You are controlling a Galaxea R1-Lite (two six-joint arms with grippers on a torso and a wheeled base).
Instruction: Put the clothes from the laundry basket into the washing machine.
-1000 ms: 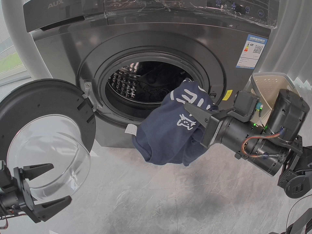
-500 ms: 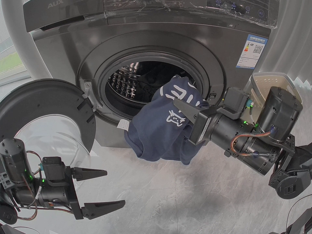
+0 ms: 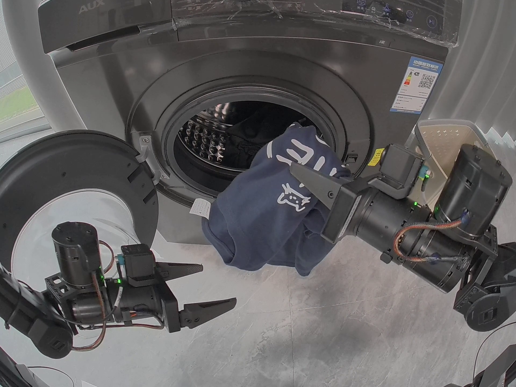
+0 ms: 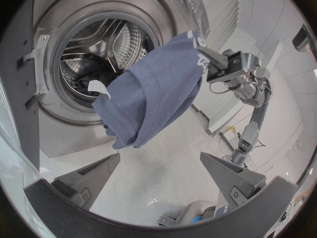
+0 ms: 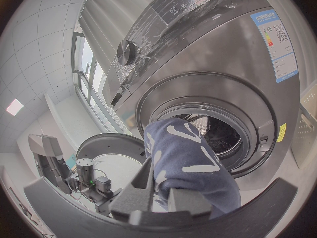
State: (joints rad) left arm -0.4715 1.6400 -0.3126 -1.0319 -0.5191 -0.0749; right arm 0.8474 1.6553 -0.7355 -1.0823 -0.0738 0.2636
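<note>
Garment position: we see the navy sweatshirt (image 3: pixel 263 216) pinched between the fingers of the right gripper (image 3: pixel 302 179) and held in front of the washing machine (image 3: pixel 269 65). Its upper part, with white print, lies against the lower right of the drum opening (image 3: pixel 212 135). Its lower folds hang free above the floor (image 3: pixel 301 329), below the opening. A white tag (image 3: pixel 200 208) shows at the hem. We note dark clothes (image 3: pixel 258 130) already inside the drum.

The left gripper (image 3: pixel 216 285) is held in the air, well above the floor, in front of the open door (image 3: pixel 70 162). Its fingers are spread and hold nothing, well apart from the sweatshirt.

The laundry basket (image 3: pixel 446 138) stands beside the machine on the right, behind the right arm.
</note>
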